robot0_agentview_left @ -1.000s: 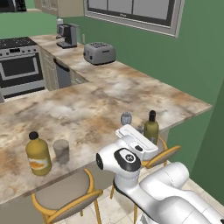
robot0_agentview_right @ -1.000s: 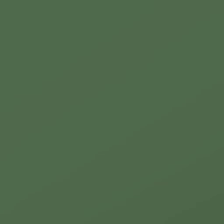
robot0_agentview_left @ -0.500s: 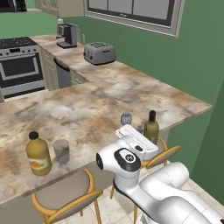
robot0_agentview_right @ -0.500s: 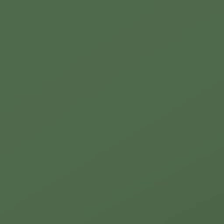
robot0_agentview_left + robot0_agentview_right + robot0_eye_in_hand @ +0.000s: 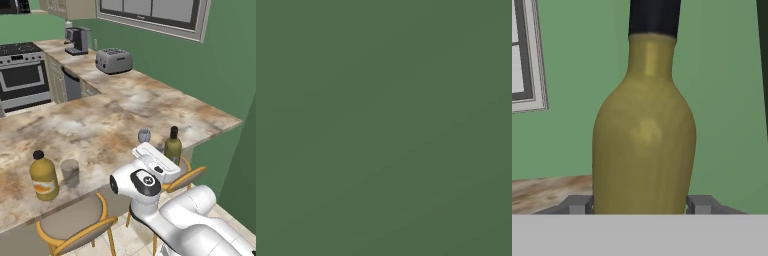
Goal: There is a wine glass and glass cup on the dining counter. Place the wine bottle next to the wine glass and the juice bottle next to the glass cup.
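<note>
Two bottles stand on the dining counter [image 5: 100, 125], both straight up with their tops pointing at the ceiling. The wine bottle [image 5: 173, 146] is near the counter's front edge, toward its right corner, and the wine glass [image 5: 144, 135] is just beside it on the left. The juice bottle [image 5: 43, 176] is far along the same front edge, toward the left end, with the glass cup [image 5: 70, 172] just beside it on its right. The left base view shows both pairs at once, and also a toaster [image 5: 114, 60] and a coffee machine [image 5: 77, 40] on the back counter and two wooden stools [image 5: 75, 225] under the front edge. The hand view shows the wine bottle [image 5: 644, 150] very close up, tall and upright, with the gripper [image 5: 641, 204] around its fat lower part; one finger tip sits at each side of it and the jaws are closed on the bottle. The right base view is just plain green wall [image 5: 384, 128].
</note>
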### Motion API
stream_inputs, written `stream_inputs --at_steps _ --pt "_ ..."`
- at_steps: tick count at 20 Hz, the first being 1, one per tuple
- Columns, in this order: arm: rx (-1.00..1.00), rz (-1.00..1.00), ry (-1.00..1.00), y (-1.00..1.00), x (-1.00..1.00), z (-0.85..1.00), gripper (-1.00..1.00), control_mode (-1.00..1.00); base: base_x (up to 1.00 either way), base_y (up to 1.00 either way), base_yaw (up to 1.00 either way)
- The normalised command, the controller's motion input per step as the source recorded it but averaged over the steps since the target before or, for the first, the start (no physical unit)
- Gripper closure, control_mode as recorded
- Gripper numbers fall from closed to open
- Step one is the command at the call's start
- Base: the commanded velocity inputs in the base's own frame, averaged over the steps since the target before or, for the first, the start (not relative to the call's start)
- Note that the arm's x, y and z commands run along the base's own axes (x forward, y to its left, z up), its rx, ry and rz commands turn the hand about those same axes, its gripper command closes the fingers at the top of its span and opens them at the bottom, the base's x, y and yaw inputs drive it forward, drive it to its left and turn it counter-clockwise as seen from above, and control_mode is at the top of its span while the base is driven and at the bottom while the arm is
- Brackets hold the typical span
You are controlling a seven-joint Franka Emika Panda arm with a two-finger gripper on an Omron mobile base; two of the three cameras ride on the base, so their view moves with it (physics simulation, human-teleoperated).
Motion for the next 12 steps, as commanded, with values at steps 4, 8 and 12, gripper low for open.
stream_inputs --at_steps 4,8,12 --pt "0.00 0.00 0.03 0.00 0.08 0.00 1.00 -1.00 0.00 0.00 0.00" --pt "0.00 0.00 0.10 0.00 0.33 0.11 1.00 -1.00 0.00 0.00 0.00" --pt "0.00 0.00 0.12 0.10 0.41 0.17 1.00 -1.00 0.00 0.00 0.00"
